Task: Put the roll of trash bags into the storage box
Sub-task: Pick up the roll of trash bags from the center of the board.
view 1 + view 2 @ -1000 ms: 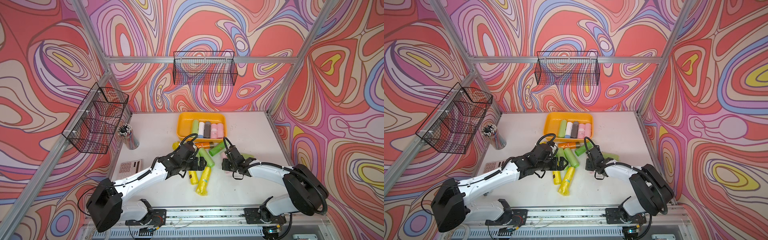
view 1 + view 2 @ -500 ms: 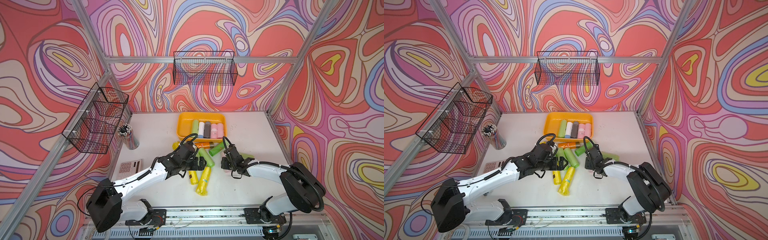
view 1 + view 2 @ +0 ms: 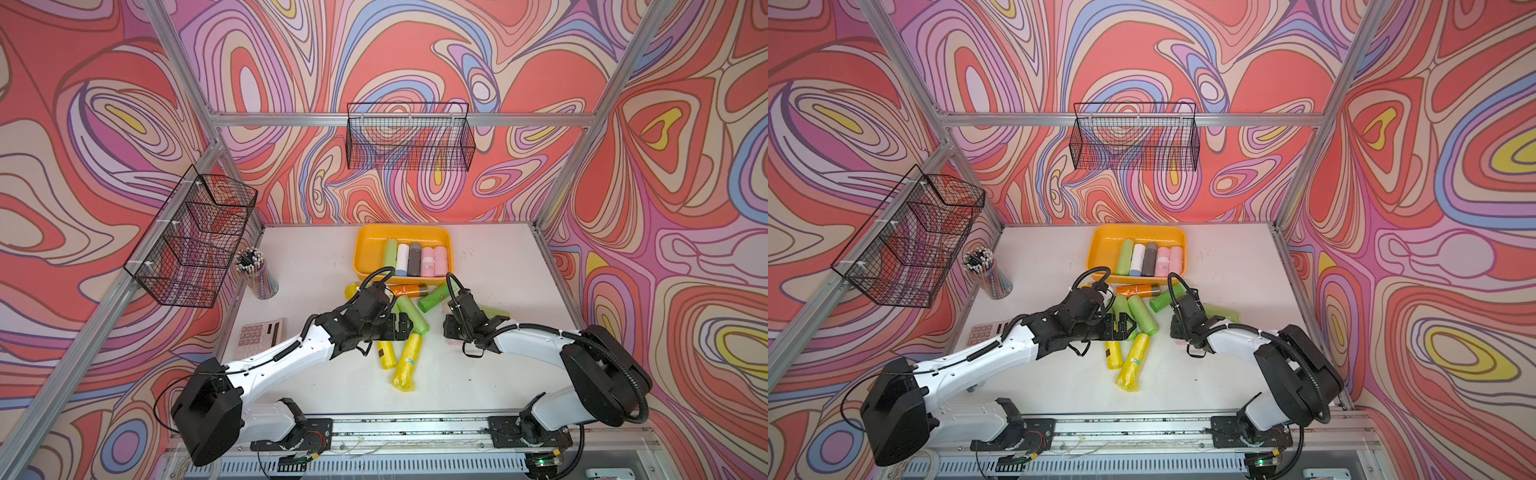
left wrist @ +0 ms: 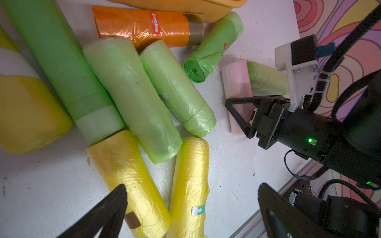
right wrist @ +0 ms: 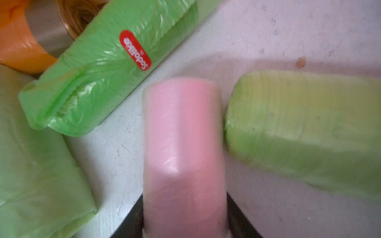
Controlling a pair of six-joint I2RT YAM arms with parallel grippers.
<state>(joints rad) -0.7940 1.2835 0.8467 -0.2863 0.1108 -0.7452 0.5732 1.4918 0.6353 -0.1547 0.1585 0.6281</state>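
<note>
The orange-yellow storage box [image 3: 365, 253] [image 3: 1098, 249] stands at the back of the table and holds several rolls side by side. A pink roll of trash bags [image 5: 183, 142] [image 4: 237, 80] lies on the table next to a pale green roll [image 5: 299, 127]. My right gripper [image 5: 184, 206] [image 3: 451, 328] [image 4: 245, 117] is low over the pink roll, its two fingers pressed against the roll's sides. My left gripper [image 4: 191, 186] [image 3: 401, 326] [image 3: 1121, 326] hangs wide open above the yellow rolls [image 4: 189, 177], holding nothing.
Loose green rolls [image 3: 411, 313], yellow rolls [image 3: 405, 361] and an orange roll [image 3: 409, 289] are piled mid-table in front of the box. A pencil cup [image 3: 255, 272] and a calculator [image 3: 259, 332] are on the left. Black wire baskets [image 3: 409, 139] [image 3: 195, 237] hang on the walls.
The right gripper's fingers have come in against the pink roll. The left gripper has opened a little wider; both arms stay about where they were.
</note>
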